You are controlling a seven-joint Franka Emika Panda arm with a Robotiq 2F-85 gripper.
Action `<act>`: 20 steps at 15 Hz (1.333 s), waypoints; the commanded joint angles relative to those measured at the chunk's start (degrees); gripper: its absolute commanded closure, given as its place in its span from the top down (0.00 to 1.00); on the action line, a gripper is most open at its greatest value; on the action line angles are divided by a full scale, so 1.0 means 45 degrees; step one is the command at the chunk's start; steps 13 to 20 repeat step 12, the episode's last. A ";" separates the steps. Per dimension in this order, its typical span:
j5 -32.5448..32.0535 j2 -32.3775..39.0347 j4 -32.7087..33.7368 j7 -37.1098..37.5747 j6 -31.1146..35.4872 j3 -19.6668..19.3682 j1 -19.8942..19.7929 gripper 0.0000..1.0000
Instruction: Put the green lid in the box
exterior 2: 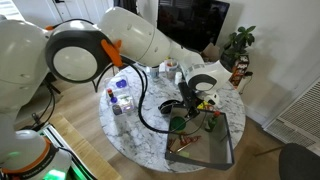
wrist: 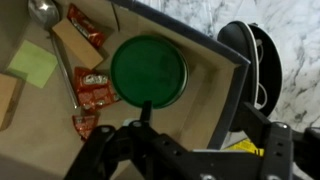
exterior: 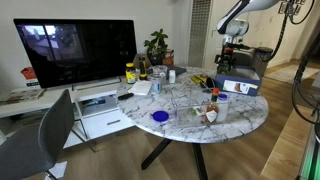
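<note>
My gripper (wrist: 147, 112) hangs over the box (wrist: 182, 27) at the edge of the marble table (wrist: 285, 22). As far as the wrist view shows, its jaws are nearly fully open and not holding the green lid (wrist: 148, 72). The lid sits flat under the camera, inside the box and close to the dark-rimmed wall on one side. An exterior view puts the gripper (exterior: 228, 58) just above the blue box (exterior: 240, 88), well apart from the blue disc (exterior: 160, 116) lying nearer the table's front. The main risk, as I judge it, would be a thin hold if I took the lid: a pinch on one edge of a flat plastic disc lets it pivot or slip, and it could then fall before I choose to release it. If then released this near the wall, it might clip the rim, tip on edge and roll out onto the marble. The floor of the box is not bare either. A spoon (wrist: 45, 15), red packets (wrist: 95, 92) and a green note (wrist: 35, 62) lie there, so a dropped lid could land tilted or slide. If I lower much further, I may strike the wall or press into those contents. I cannot tell how high the lid lies above the box floor.
</note>
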 commanded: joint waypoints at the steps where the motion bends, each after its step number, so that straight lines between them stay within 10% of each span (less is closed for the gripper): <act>1: 0.0212 -0.2011 -0.2111 -0.1344 0.1730 0.0145 -0.0190 1.00; 9: -0.0907 -0.5217 -0.7132 -0.4096 0.7896 0.0186 0.0791 1.00; 10: -0.0526 -0.4154 -0.5262 -0.3463 0.6492 0.0226 0.0444 1.00; 20: -0.0757 -0.4652 -0.6279 -0.3708 0.7467 0.0284 0.0678 1.00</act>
